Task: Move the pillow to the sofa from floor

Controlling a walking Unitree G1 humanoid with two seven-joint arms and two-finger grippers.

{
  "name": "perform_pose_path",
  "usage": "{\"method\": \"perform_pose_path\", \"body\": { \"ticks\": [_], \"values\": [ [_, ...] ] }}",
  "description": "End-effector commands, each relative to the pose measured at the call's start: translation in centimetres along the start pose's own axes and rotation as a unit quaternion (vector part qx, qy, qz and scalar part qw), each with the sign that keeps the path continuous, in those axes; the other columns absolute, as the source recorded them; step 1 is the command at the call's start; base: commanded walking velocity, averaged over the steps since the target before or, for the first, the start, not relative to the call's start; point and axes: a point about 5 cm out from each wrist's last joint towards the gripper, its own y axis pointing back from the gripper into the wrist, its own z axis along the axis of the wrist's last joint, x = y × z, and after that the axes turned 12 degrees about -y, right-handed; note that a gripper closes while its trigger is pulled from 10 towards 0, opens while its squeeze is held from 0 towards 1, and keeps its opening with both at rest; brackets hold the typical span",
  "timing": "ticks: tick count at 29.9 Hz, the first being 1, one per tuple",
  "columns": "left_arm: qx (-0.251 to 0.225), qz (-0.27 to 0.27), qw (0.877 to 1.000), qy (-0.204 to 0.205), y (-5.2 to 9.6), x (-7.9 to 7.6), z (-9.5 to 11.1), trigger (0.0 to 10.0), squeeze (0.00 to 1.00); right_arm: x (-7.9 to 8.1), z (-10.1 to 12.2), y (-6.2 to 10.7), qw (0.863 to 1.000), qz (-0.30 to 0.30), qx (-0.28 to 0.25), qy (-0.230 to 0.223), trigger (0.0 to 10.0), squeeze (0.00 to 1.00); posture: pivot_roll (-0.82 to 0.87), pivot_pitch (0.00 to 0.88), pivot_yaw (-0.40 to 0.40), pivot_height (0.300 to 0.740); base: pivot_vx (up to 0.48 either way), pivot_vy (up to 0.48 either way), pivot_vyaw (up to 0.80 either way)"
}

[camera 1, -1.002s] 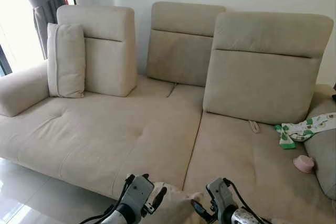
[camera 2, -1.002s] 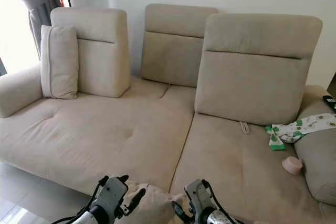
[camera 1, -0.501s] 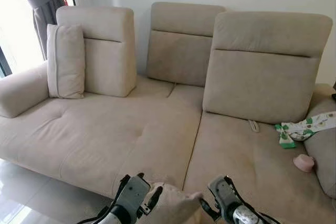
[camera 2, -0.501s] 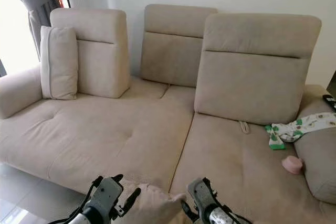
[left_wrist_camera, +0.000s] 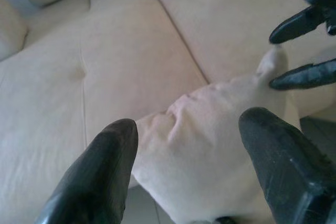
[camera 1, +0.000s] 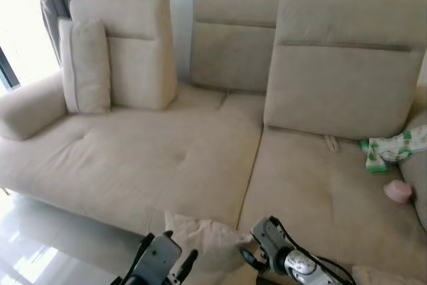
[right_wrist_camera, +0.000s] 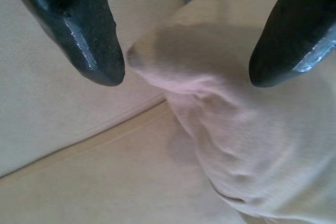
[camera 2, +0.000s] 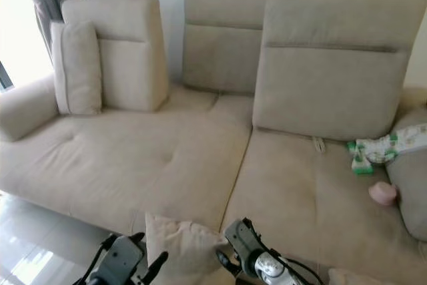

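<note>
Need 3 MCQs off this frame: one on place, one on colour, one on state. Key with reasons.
1. Where is the pillow?
A. at the sofa seat's front edge, between the two pincers
B. against the left armrest
C. on top of a backrest

2. What colour is the small round object on the sofa's right seat?
A. blue
B. pink
C. black

3. How do the right pincer fingers stand?
A. shut flat together
B. open, either side of a pillow corner
C. clamped on the patterned cloth

Key: 1 A, it lies at the seat edge between the left pincer and the right. 2 B, it is pale pink. 3 B, a gap with the corner in it.
</note>
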Motion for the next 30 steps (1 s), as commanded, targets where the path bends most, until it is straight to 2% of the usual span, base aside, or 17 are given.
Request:
{"method": "perform_pose_path", "body": {
  "ticks": [1,5,11,13,14,15,16,17,23,26,28,30],
  "values": [
    [0.012,-0.002,1.000,-0.010,0.5,0.2,-0.1,10.0,0.00,0.1,-0.3,0.0,1.000,-0.003,0.011,0.008,10.0,0.00,0.40,0.153,0.097,0.600,0.000,0.000,0.00],
    [0.018,0.000,1.000,-0.010,1.3,0.3,0.5,10.0,0.00,-0.4,-0.2,-0.1,0.999,-0.025,0.023,0.018,10.0,0.00,0.42,0.170,0.107,0.600,0.000,0.000,0.00],
    [0.023,-0.003,1.000,-0.010,1.7,0.2,0.7,10.0,0.00,0.0,-0.6,-0.2,0.999,-0.009,0.042,0.007,10.0,0.00,0.44,0.167,0.112,0.600,0.000,0.000,0.00],
    [0.026,-0.004,1.000,-0.013,1.9,0.4,0.9,10.0,0.00,0.3,-0.8,-0.2,0.999,-0.002,0.050,-0.001,7.8,0.00,0.45,0.164,0.120,0.600,0.000,0.000,0.00],
    [0.026,-0.004,1.000,-0.013,1.9,0.4,0.9,10.0,0.00,0.3,-0.8,-0.2,0.999,-0.002,0.050,-0.001,7.8,0.00,0.45,0.164,0.120,0.600,0.000,0.000,0.00],
    [0.026,-0.003,1.000,-0.015,1.9,0.6,1.0,10.0,0.00,0.4,-0.8,-0.3,0.999,-0.005,0.047,-0.005,3.8,0.00,0.46,0.162,0.124,0.600,0.000,0.000,0.00],
    [0.026,-0.003,1.000,-0.015,1.9,0.6,1.0,10.0,0.00,0.4,-0.8,-0.3,0.999,-0.005,0.047,-0.005,3.8,0.00,0.46,0.162,0.124,0.600,0.000,0.000,0.00],
    [0.028,-0.001,0.999,-0.017,1.9,0.9,1.1,10.0,0.00,0.3,-0.4,-0.4,0.999,-0.014,0.033,-0.009,0.0,0.00,0.45,0.157,0.124,0.600,0.000,0.000,0.00],
    [0.029,-0.001,0.999,-0.014,1.7,0.8,1.2,10.0,0.00,0.5,0.0,-0.5,1.000,-0.015,0.014,-0.006,0.0,0.00,0.43,0.145,0.114,0.600,0.000,0.000,0.00],
    [0.022,-0.004,1.000,-0.008,0.8,0.4,1.5,10.0,0.00,0.3,-0.2,-0.2,1.000,-0.022,0.000,-0.006,0.0,0.00,0.40,0.126,0.096,0.600,0.000,0.000,0.00],
    [0.022,-0.004,1.000,-0.008,0.8,0.4,1.5,10.0,0.00,0.3,-0.2,-0.2,1.000,-0.022,0.000,-0.006,0.0,0.00,0.40,0.126,0.096,0.600,0.000,0.000,0.00],
    [0.017,-0.006,1.000,-0.006,-0.1,0.3,1.6,10.0,0.00,0.2,-0.4,0.2,0.999,-0.027,-0.019,-0.006,0.0,0.00,0.35,0.098,0.073,0.600,0.000,0.000,0.00]
  ]
}}
